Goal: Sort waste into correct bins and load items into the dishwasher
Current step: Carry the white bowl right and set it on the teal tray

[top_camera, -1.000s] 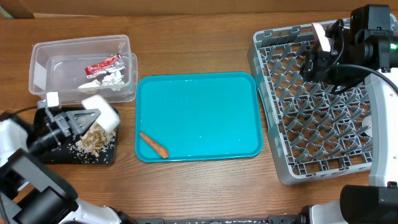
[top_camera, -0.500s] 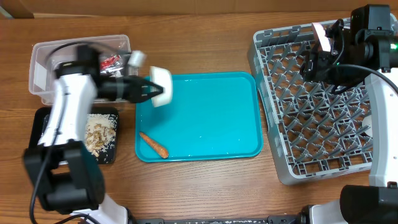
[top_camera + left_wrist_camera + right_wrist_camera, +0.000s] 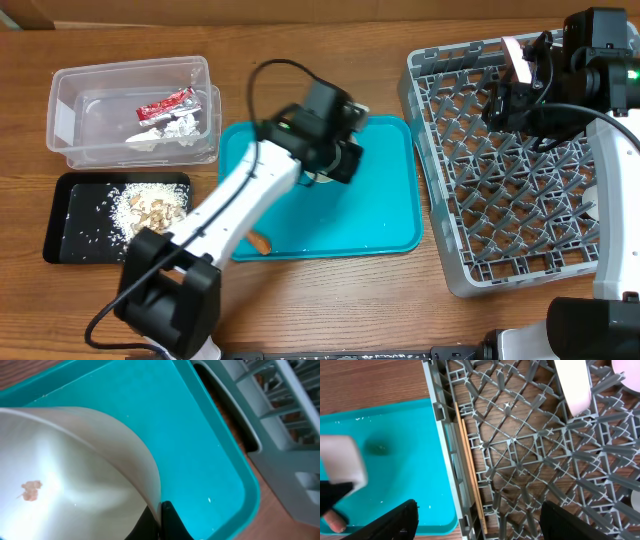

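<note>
Currently, wrapper [image 3: 165,104] and paper [image 3: 178,128] are logged in the tub [image 3: 62,120], scraps [image 3: 145,208] in the black tray [image 3: 60,235], chopsticks [image 3: 468,465] in the rack [image 3: 450,240]; the carrot [image 3: 261,241] is listed unsorted on the teal tray [image 3: 380,200], partly hidden under the left arm [image 3: 240,200]. The white bowl [image 3: 75,475], one crumb stuck inside, is held over the teal tray, its rim pinched by the left gripper [image 3: 159,519], and is judged next for the rack. The right gripper [image 3: 479,522] is spread wide and empty above the rack, possibly in the bowl's way.
</note>
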`<action>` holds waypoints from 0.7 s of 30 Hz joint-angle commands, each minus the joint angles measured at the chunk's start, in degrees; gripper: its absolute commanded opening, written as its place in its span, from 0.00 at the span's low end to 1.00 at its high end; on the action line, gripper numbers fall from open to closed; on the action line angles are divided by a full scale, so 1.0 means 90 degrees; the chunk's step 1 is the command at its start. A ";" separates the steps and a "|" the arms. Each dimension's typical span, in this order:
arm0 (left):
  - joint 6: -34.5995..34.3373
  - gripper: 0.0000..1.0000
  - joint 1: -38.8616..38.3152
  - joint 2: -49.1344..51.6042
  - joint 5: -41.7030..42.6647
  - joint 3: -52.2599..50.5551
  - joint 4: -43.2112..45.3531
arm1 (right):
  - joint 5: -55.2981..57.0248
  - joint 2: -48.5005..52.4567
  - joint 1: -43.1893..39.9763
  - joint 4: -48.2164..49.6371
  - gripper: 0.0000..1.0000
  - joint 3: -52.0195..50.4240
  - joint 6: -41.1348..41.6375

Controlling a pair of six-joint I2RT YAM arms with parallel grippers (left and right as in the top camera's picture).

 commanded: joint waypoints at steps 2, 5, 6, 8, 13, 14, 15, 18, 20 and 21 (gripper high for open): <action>-0.0376 0.04 -0.0197 0.0461 -0.1214 0.0080 0.0143 | 0.0022 -0.0017 0.0005 0.0015 0.80 0.0080 0.0032; -0.0376 0.10 -0.0189 0.0682 -0.1212 0.0080 0.0221 | -0.0085 -0.0017 0.0005 0.0017 0.80 0.0080 0.0029; -0.0374 0.13 -0.0185 0.0716 -0.1212 0.0083 0.0245 | -0.0117 -0.0017 0.0005 0.0017 0.80 0.0080 0.0029; -0.0313 0.28 -0.0185 0.0719 -0.1214 0.0083 0.0291 | -0.0114 -0.0017 0.0005 0.0019 0.80 0.0080 0.0029; -0.0306 0.58 -0.0107 0.0607 -0.1209 0.0410 -0.0078 | -0.0117 -0.0017 0.0005 0.0083 0.81 0.0080 0.0029; -0.0355 0.63 -0.0056 0.0566 -0.1205 0.0561 -0.0284 | -0.0129 -0.0017 0.0005 0.0114 0.81 0.0080 0.0032; -0.0457 0.65 0.0015 0.0520 -0.1171 0.0743 -0.0532 | -0.0189 -0.0017 0.0005 0.0146 0.81 0.0080 0.0029; -0.0814 0.68 0.0362 0.0316 -0.1166 0.1401 -0.1382 | -0.0928 -0.0017 0.0024 0.0413 0.82 0.0080 0.0032; -0.0857 0.70 0.0641 0.0146 -0.1163 0.1710 -0.1763 | -0.1365 -0.0017 0.0107 0.0627 0.82 0.0070 0.0029; -0.0857 0.72 0.0794 0.0053 -0.1163 0.1824 -0.1906 | -0.1474 -0.0017 0.0189 0.0746 0.82 0.0061 0.0032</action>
